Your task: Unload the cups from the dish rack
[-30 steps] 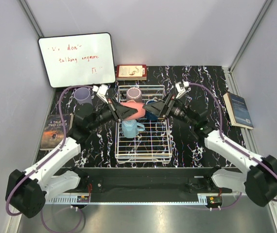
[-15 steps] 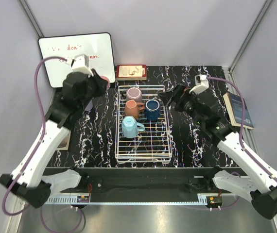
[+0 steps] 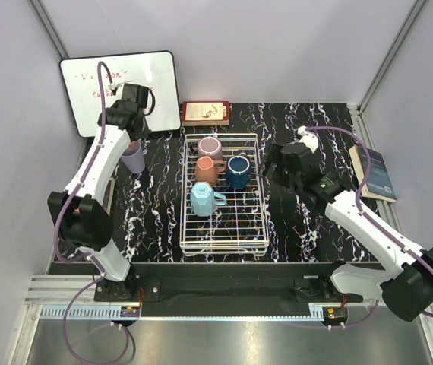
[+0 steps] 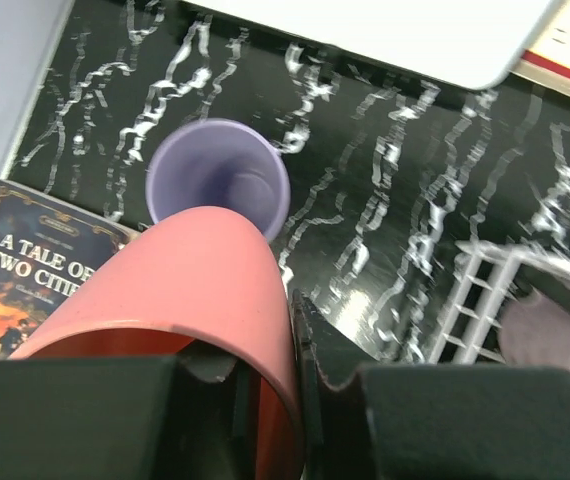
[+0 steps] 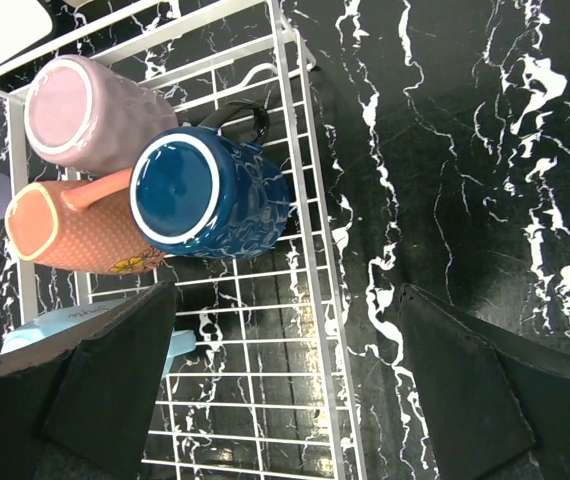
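The left gripper, clenched on the wall of the salmon pink cup, hangs over the table's far left corner, near the lavender cup already standing there; the right gripper, jaws spread wide and grasping nothing, hovers by the dish rack; the mauve cup, terracotta cup, dark blue cup and light blue cup lie inside, so about two thirds seemingly awaits unloading
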Controlling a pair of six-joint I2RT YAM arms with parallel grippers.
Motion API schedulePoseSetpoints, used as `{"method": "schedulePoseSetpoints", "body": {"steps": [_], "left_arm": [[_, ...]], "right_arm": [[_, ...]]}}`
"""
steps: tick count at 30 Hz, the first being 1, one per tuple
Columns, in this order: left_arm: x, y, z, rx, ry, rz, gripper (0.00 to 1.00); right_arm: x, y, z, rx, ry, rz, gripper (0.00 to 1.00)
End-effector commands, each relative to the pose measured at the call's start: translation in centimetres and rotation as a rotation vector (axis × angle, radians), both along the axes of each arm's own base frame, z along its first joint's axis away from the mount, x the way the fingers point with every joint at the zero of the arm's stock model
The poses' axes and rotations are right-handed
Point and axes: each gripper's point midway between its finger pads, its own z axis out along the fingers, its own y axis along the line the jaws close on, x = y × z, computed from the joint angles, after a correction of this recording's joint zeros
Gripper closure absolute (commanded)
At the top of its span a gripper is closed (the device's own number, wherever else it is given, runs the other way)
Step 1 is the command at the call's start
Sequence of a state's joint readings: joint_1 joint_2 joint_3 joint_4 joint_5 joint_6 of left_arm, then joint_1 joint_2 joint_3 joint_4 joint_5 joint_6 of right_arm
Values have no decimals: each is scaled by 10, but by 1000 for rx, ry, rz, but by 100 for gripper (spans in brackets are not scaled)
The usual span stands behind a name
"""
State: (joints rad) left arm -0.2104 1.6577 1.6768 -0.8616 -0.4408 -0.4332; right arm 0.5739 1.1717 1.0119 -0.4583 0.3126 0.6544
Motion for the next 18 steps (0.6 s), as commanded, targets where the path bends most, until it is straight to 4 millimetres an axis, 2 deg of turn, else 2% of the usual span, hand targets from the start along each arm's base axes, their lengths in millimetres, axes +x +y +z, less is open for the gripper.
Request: {"method": "schedulePoseSetpoints", "body": {"steps": [1,2,6,18], "left_arm": [[20,17,26,39,-55,41,100],[25,19,29,40,-61,46,100],[40,27,10,13,-18,58,100],[51,30,-33,-57,65,62,100]], "right_arm": [[5,-6,14,-23,-59,-20,0],[6,-6,14,-25,-60,-15,0],[8,-1,12,-33,-56,14,0],[10,4,1,-45,-38,35,0]]}}
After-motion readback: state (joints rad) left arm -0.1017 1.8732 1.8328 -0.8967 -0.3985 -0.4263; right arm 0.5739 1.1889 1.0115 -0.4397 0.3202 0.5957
